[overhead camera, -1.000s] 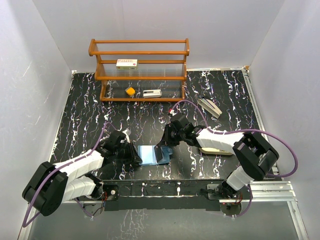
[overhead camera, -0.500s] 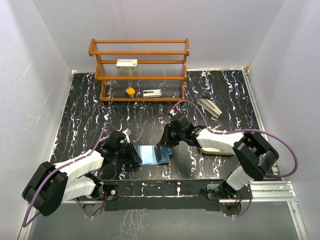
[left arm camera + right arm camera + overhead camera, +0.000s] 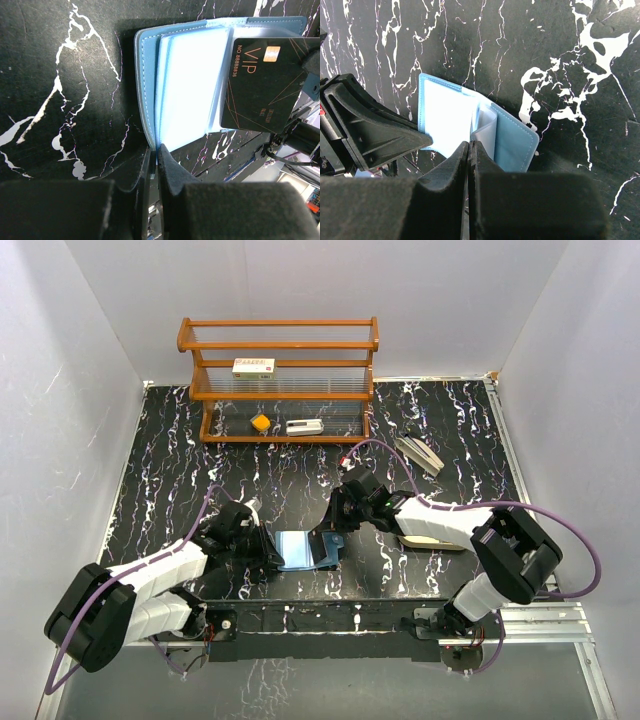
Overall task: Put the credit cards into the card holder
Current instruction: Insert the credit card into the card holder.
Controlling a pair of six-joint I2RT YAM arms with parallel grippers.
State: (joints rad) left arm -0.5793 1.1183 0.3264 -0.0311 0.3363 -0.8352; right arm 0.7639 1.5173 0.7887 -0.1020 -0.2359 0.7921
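Note:
The blue card holder (image 3: 298, 549) lies open on the dark marbled table between the two arms, its pale slotted inside facing up (image 3: 192, 85). My left gripper (image 3: 157, 150) is shut on the holder's near left edge. A black credit card (image 3: 265, 85) marked VIP hangs over the holder's right half, its edge at the sleeves. My right gripper (image 3: 470, 144) is shut on this card, which shows only edge-on between the pads in the right wrist view. A pale slatted object lies at the back right of the table.
A wooden rack (image 3: 278, 335) stands at the back with a white box (image 3: 254, 367), a small orange item (image 3: 260, 422) and a white item (image 3: 304, 426) on it. A tan oval tray (image 3: 432, 539) lies under my right forearm. White walls enclose the table.
Almost nothing: my right wrist has edged slightly up with the card; the left gripper and the holder stay put.

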